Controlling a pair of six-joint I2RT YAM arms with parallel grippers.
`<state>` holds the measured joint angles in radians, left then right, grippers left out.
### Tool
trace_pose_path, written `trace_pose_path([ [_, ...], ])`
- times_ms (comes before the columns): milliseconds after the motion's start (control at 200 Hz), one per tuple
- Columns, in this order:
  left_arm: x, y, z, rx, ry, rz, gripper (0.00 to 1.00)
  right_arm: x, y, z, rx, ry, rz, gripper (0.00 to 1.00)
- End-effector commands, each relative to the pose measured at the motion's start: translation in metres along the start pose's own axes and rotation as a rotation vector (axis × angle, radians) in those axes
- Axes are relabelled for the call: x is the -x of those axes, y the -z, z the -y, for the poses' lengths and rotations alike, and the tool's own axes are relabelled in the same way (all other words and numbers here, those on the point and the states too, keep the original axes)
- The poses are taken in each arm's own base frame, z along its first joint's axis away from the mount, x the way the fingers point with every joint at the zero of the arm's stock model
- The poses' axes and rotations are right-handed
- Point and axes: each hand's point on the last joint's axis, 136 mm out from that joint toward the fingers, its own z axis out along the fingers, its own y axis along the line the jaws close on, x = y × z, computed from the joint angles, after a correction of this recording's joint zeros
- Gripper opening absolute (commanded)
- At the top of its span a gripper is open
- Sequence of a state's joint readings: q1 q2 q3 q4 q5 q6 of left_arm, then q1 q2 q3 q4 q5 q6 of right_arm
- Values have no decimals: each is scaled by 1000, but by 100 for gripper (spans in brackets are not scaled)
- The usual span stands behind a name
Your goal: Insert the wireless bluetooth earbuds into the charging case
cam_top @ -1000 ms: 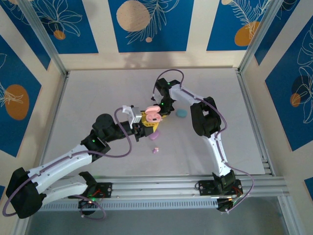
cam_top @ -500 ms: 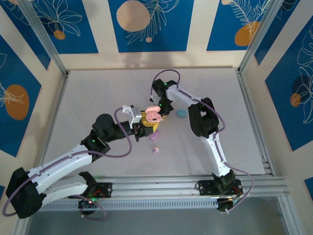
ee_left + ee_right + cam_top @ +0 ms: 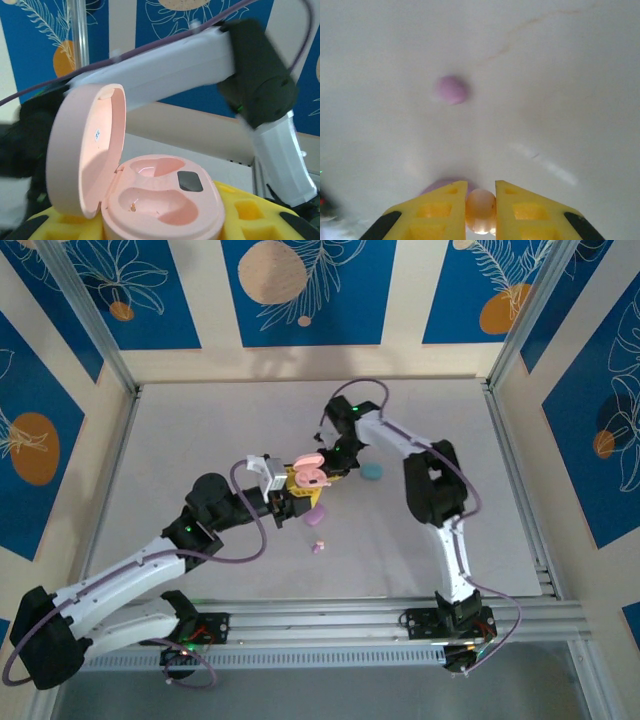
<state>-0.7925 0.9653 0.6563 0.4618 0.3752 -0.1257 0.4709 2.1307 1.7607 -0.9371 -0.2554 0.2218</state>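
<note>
two empty wells [image 3: 150,202] face up in the case [image 3: 202,220], clamped lid-open by the left gripper [image 3: 304,490] so the right gripper [image 3: 480,192], pinching a pink earbud [image 3: 480,212], can seat it.

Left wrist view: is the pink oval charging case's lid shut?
No. The pink oval charging case stands open, its lid hinged up at the left of the base.
</note>
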Motion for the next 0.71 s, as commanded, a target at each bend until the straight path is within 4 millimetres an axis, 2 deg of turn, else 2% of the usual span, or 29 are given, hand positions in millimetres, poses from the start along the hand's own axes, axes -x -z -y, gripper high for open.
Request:
trace_pose_path([
  [0, 5, 6, -5, 47, -43, 19, 25, 8, 89, -60, 462, -108, 165, 19],
  [115, 2, 11, -9, 79, -74, 6, 25, -6, 131, -75, 713, -146, 188, 19],
  [250, 1, 16, -19, 112, -95, -7, 25, -30, 155, -92, 865, -126, 128, 20],
  [415, 1, 24, -32, 152, -98, 9, 24, -49, 169, -101, 961, -126, 73, 20],
  [700, -10, 29, -45, 159, -69, 11, 24, -60, 186, -112, 992, -153, 33, 21],
])
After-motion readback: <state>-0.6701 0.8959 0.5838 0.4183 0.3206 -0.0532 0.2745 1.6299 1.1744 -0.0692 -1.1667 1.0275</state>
